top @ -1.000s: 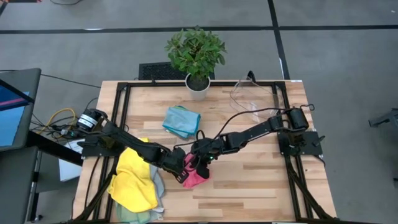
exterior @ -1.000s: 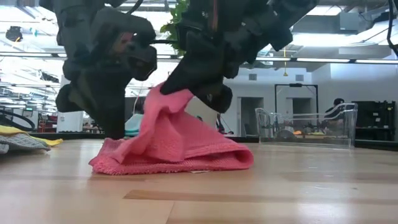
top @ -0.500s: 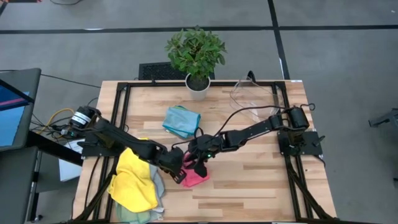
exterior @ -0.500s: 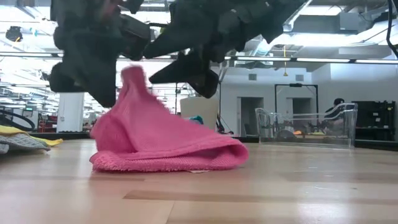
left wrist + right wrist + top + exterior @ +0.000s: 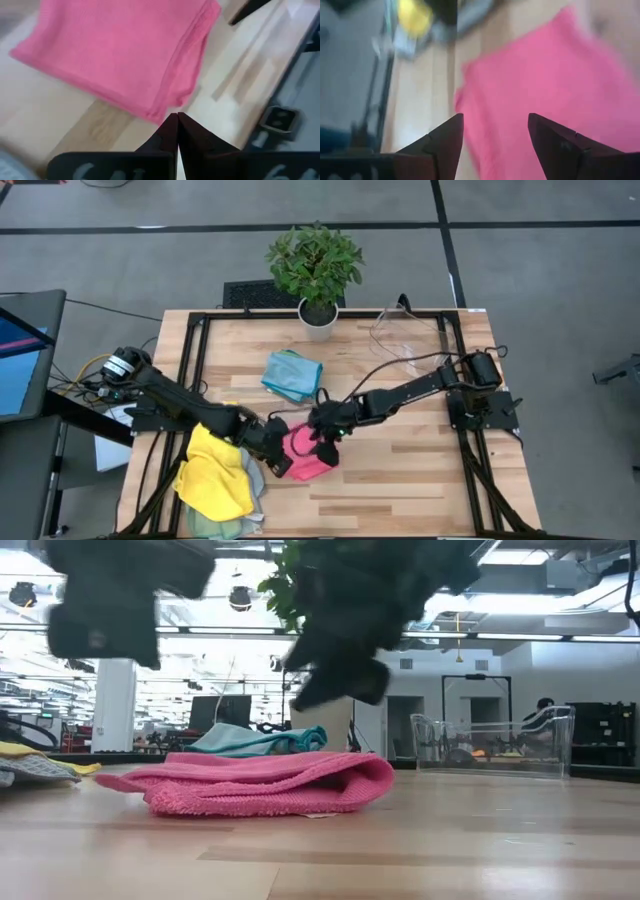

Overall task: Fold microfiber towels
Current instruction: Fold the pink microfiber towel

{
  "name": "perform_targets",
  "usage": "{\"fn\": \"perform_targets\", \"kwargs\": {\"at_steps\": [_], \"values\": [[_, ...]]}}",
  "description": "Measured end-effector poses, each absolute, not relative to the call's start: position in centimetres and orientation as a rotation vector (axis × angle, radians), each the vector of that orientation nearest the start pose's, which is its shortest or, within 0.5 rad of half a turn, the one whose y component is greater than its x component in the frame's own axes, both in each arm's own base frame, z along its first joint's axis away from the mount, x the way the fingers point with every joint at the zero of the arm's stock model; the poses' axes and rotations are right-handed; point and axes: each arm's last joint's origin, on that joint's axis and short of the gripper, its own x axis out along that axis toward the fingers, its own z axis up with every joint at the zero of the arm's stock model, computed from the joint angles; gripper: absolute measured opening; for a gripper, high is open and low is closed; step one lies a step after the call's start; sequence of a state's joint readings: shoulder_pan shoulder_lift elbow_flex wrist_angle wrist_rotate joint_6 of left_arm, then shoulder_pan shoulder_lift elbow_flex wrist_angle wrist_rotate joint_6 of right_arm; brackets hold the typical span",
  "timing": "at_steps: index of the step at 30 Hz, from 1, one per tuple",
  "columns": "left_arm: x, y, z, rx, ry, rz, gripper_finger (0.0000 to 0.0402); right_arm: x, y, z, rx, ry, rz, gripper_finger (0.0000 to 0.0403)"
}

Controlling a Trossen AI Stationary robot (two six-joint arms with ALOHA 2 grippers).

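A pink microfiber towel (image 5: 305, 454) lies folded flat on the wooden table (image 5: 400, 470), its layers stacked in the low view (image 5: 255, 784). My left gripper (image 5: 176, 122) is shut and hovers just off the towel's left edge (image 5: 279, 467), clear above it. My right gripper (image 5: 495, 132) stands open over the towel's far right part (image 5: 325, 446), with nothing between its fingers. A teal towel (image 5: 292, 374) lies farther back. A yellow towel (image 5: 215, 475) tops a pile at the near left.
A potted plant (image 5: 316, 272) stands at the far edge, with a clear plastic bin (image 5: 405, 335) to its right. Black frame rails (image 5: 196, 360) run along the table's sides. Bare wood lies to the right of the pink towel (image 5: 420, 470).
My right gripper has opened and let go of the pink towel's raised fold. My left gripper, still shut, has risen off the towel and drawn toward the table's left edge. The towel's raised part has fallen, and the towel now lies flat.
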State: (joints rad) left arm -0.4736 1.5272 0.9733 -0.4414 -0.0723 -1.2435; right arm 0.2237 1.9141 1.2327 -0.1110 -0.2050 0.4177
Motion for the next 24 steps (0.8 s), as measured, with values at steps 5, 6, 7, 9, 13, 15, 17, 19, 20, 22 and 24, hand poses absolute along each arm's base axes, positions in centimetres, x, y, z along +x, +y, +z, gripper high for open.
{"fn": "perform_targets", "kwargs": {"at_steps": [5, 6, 7, 9, 13, 15, 17, 19, 20, 22, 24], "values": [[25.2, -16.6, 19.6, -0.733, 0.952, 0.372, 0.0001, 37.9, 12.0, 17.0, 0.253, 0.949, 0.209, 0.0248], [25.0, -16.9, 19.3, -0.741, 0.951, 0.399, 0.0004, 37.8, 12.2, 16.9, 0.241, 0.949, 0.198, 0.0248], [25.0, -17.2, 18.8, -0.761, 0.956, 0.417, 0.0011, 37.7, 12.5, 17.0, 0.240, 0.945, 0.191, 0.0248], [25.1, -17.6, 17.8, -0.799, 0.974, 0.460, 0.0033, 37.5, 12.7, 17.3, 0.252, 0.938, 0.175, 0.0248], [26.0, -18.4, 15.8, -0.896, 0.998, 0.493, 0.0108, 37.2, 13.1, 17.8, 0.282, 0.933, 0.156, 0.0248], [26.5, -18.3, 14.8, -0.965, 1.035, 0.526, 0.0152, 37.2, 13.1, 18.4, 0.306, 0.913, 0.153, 0.0248], [26.7, -17.9, 14.1, -1.027, 1.074, 0.595, 0.0192, 36.9, 12.9, 18.8, 0.312, 0.925, 0.145, 0.0248], [26.9, -17.8, 14.0, -1.085, 1.056, 0.637, 0.0224, 37.0, 12.9, 19.2, 0.329, 0.905, 0.144, 0.0248], [26.9, -17.8, 14.0, -1.106, 1.033, 0.662, 0.0236, 36.7, 12.9, 19.4, 0.331, 0.912, 0.139, 0.0248], [27.0, -17.8, 14.0, -1.155, 0.971, 0.706, 0.0253, 36.6, 13.0, 19.9, 0.335, 0.893, 0.146, 0.0248], [27.2, -17.7, 14.2, -1.194, 0.868, 0.731, 0.0259, 36.6, 13.1, 20.1, 0.334, 0.888, 0.140, 0.0248]]}}
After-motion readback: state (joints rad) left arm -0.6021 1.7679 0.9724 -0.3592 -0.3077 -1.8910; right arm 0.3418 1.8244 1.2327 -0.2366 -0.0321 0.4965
